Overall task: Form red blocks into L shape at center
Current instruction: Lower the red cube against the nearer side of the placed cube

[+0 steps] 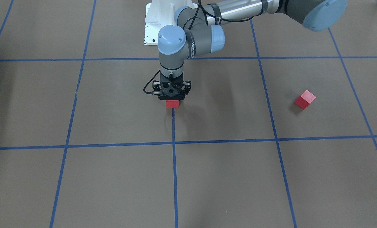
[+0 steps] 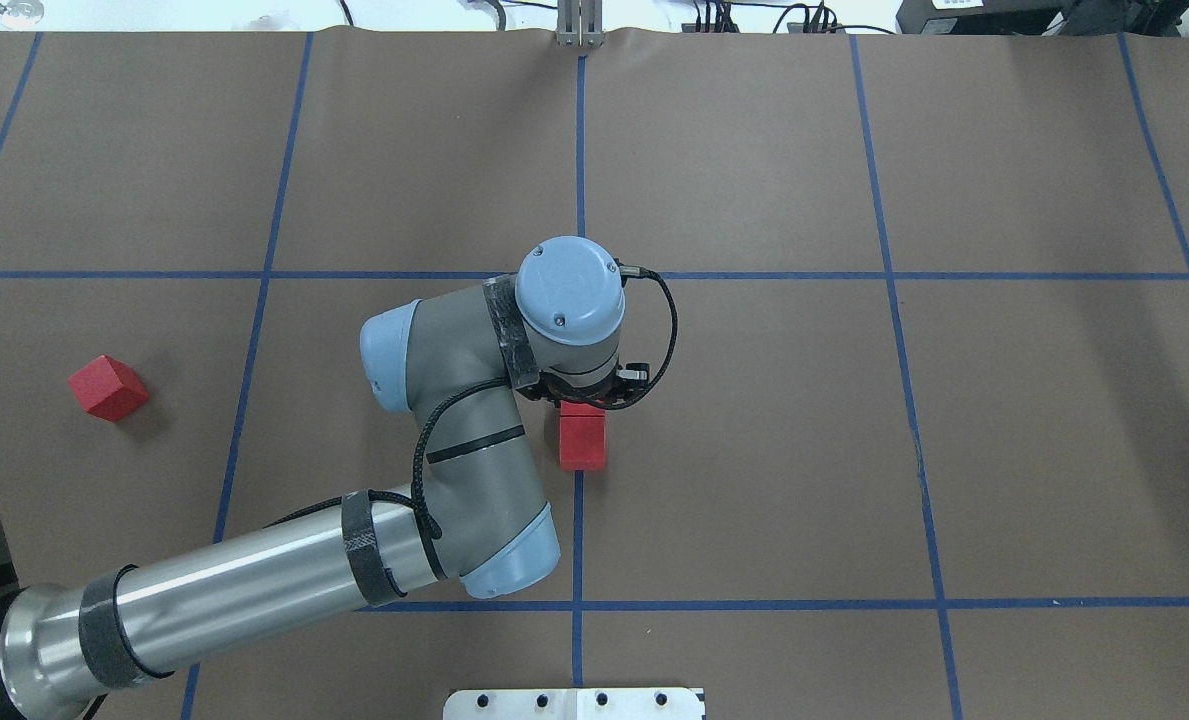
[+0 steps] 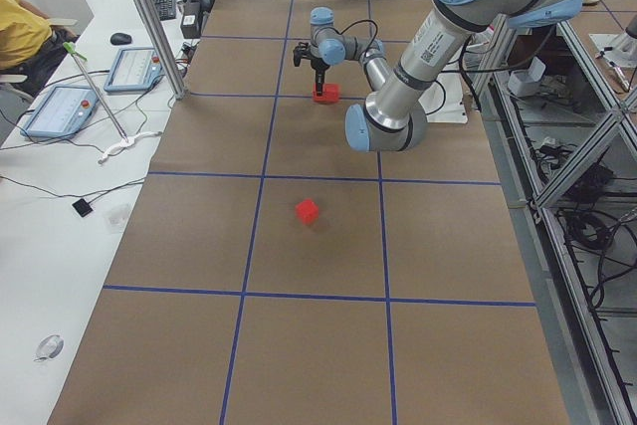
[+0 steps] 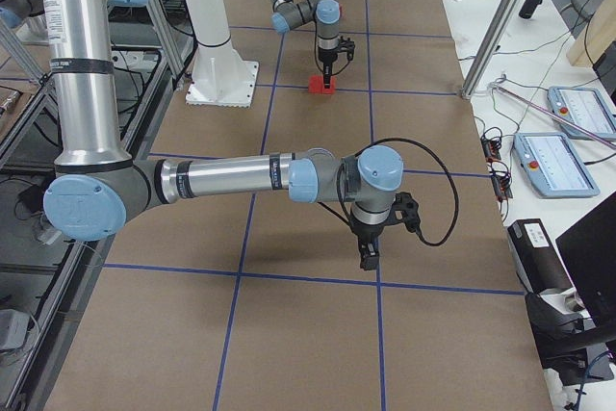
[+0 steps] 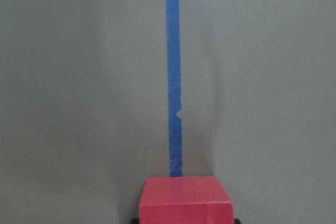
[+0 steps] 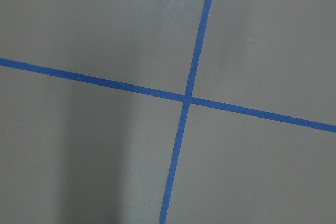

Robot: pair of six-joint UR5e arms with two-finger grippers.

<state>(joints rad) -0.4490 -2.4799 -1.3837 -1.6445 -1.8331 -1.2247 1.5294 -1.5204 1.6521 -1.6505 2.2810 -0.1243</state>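
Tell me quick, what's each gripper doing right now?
Left gripper: closed on a red block at the center.
Right gripper: empty, raised above the table; open or closed cannot be told, as only a side view shows it.

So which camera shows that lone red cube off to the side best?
The overhead exterior view: the lone red cube looks largest there, unobstructed, top and two sides visible. Front-facing shows it nearly as well; exterior left shows it small. The rest miss it.

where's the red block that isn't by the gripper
The loose red block lies alone on the overhead view's left, the robot's left side, across a grid line from the left gripper at the centre.
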